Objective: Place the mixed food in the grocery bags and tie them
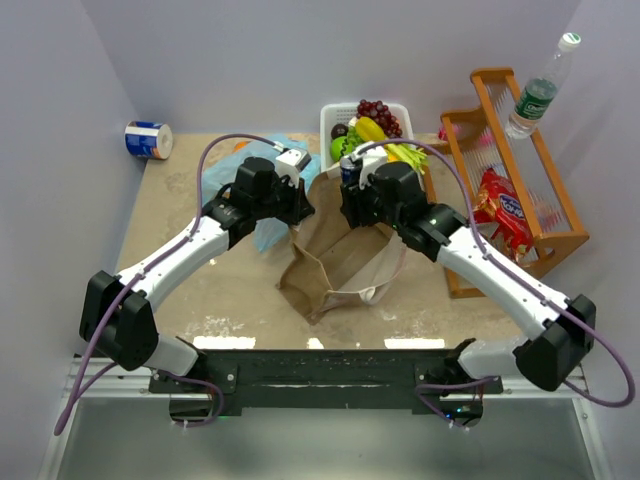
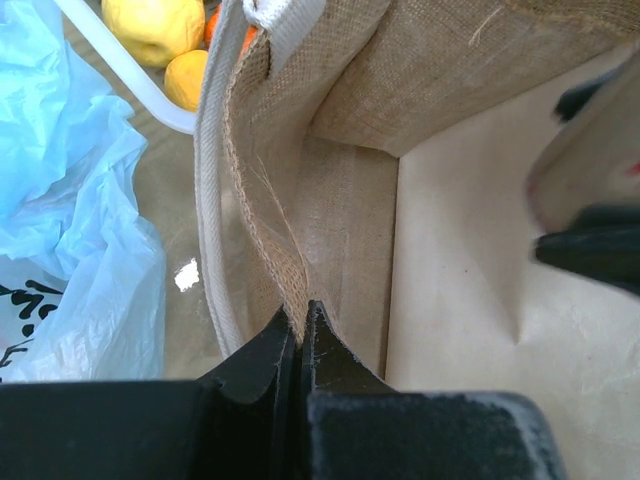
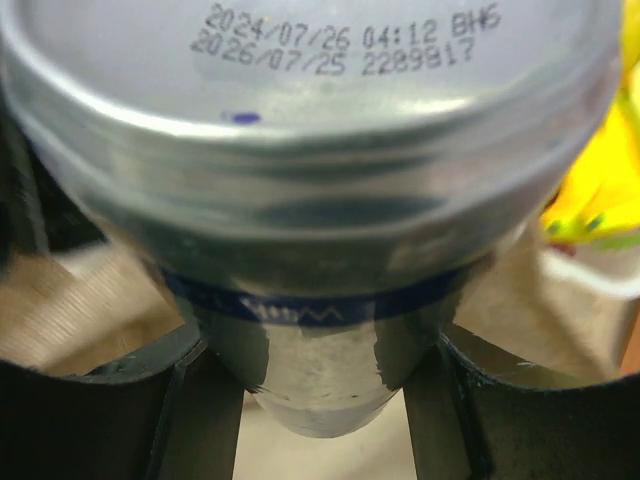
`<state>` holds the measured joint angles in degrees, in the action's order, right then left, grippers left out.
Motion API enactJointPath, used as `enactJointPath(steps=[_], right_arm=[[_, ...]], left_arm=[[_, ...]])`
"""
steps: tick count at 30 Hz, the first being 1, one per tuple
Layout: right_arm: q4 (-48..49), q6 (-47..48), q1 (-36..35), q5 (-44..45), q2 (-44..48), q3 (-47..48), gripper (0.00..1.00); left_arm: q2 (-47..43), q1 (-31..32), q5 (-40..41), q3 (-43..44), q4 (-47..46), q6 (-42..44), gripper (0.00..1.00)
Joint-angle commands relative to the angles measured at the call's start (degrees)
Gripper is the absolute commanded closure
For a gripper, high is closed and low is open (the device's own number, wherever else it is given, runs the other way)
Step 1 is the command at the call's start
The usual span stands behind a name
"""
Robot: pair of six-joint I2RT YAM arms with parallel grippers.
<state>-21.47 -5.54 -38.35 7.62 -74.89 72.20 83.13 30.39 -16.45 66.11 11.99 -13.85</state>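
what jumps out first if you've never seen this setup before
Mid-table, the left gripper pinches the rim of a brown bag while the right gripper holds a silver can at the bag's far edge. Behind them stands a white basket of bright toy fruit, with a crumpled blue bag to its left.

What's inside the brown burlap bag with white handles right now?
In the brown burlap bag, only bare beige lining shows from the left wrist; no items visible. The right gripper, holding a silver blue-banded can at the mouth, hides the rest.
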Motion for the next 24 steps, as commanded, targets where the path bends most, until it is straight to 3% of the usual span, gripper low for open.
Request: enactJointPath(steps=[1, 11, 24], right_arm=[[-6.4, -0.6, 0.8, 3.5, -2.8, 1.2, 1.0], [-21.3, -1.2, 0.8, 5.5, -20.7, 8.7, 1.0], [-21.3, -3.9, 6.6, 5.9, -30.8, 5.8, 1.0]], left_arm=[[-1.3, -0.2, 2.8, 0.9, -0.8, 2.4, 1.0], [-2.0, -0.2, 4.8, 0.7, -0.7, 3.4, 1.0], [-2.1, -0.2, 5.5, 0.6, -0.7, 3.7, 1.0]])
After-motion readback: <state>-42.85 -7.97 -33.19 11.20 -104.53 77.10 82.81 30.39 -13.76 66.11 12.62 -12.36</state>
